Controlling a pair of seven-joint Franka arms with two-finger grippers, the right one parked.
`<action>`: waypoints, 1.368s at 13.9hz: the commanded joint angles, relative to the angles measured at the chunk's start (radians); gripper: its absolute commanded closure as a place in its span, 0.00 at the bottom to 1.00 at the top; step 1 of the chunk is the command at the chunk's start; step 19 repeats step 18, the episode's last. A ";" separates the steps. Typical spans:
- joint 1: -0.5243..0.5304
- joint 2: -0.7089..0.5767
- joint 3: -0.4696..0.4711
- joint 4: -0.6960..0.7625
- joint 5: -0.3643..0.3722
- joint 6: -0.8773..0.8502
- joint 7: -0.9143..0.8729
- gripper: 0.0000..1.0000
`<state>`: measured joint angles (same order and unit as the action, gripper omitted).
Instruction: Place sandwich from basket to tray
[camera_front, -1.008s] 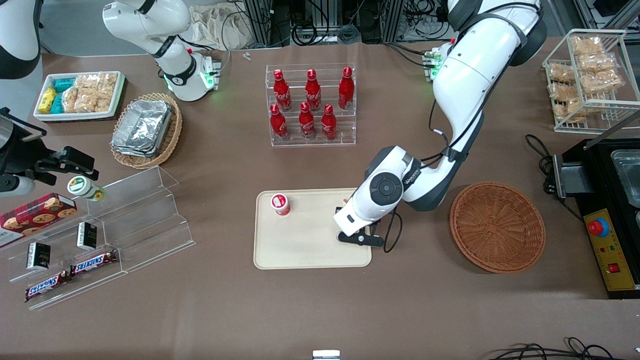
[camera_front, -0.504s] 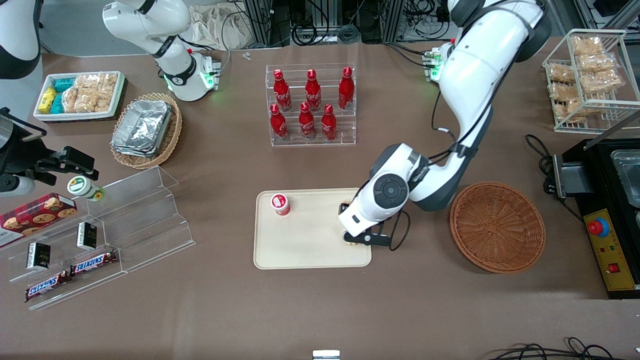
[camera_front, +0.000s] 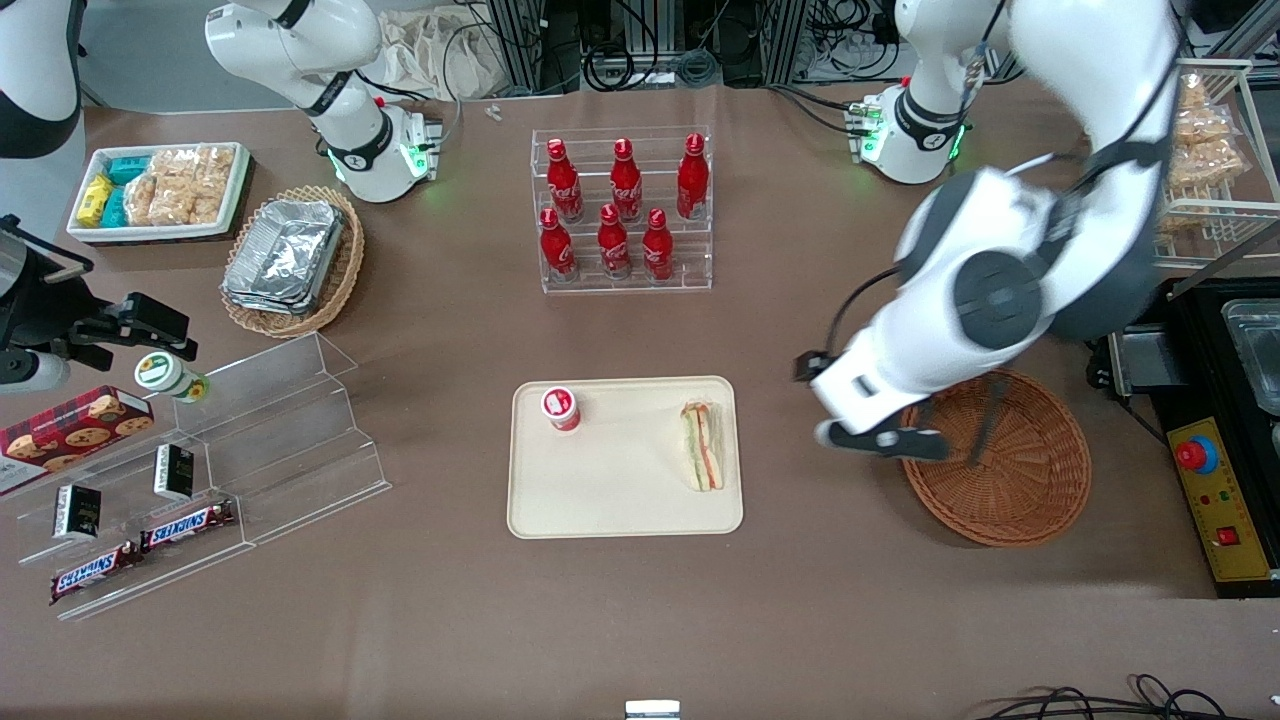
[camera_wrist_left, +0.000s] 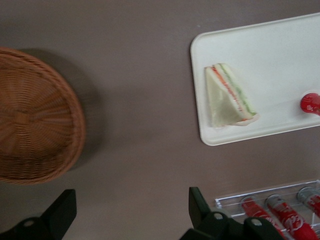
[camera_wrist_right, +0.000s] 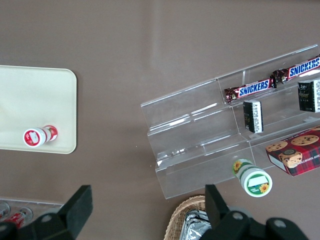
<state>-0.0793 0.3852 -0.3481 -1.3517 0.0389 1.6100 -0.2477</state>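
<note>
The sandwich (camera_front: 702, 446) lies flat on the beige tray (camera_front: 620, 500), near the tray edge that faces the wicker basket (camera_front: 1010, 480). The basket holds nothing. My left gripper (camera_front: 880, 440) hangs well above the table between tray and basket, over the basket's rim. It is open and holds nothing. In the left wrist view the gripper (camera_wrist_left: 131, 200) has its fingers wide apart over bare table, with the sandwich (camera_wrist_left: 227, 97) on the tray (camera_wrist_left: 270, 55) and the basket (camera_wrist_left: 30, 115) apart from it.
A small red-capped bottle (camera_front: 561, 407) stands on the tray. A clear rack of red bottles (camera_front: 622, 210) stands farther from the camera. A black box with a red button (camera_front: 1210, 480) is beside the basket. An acrylic snack shelf (camera_front: 200, 470) lies toward the parked arm's end.
The gripper let go of the sandwich on the tray, rose and swung away toward the basket. The sandwich now lies uncovered on the tray.
</note>
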 joint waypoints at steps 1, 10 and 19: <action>0.096 -0.107 -0.003 -0.035 -0.007 -0.071 0.120 0.01; 0.208 -0.177 0.064 -0.024 0.089 -0.166 0.249 0.01; 0.064 -0.230 0.326 -0.010 0.038 -0.168 0.295 0.01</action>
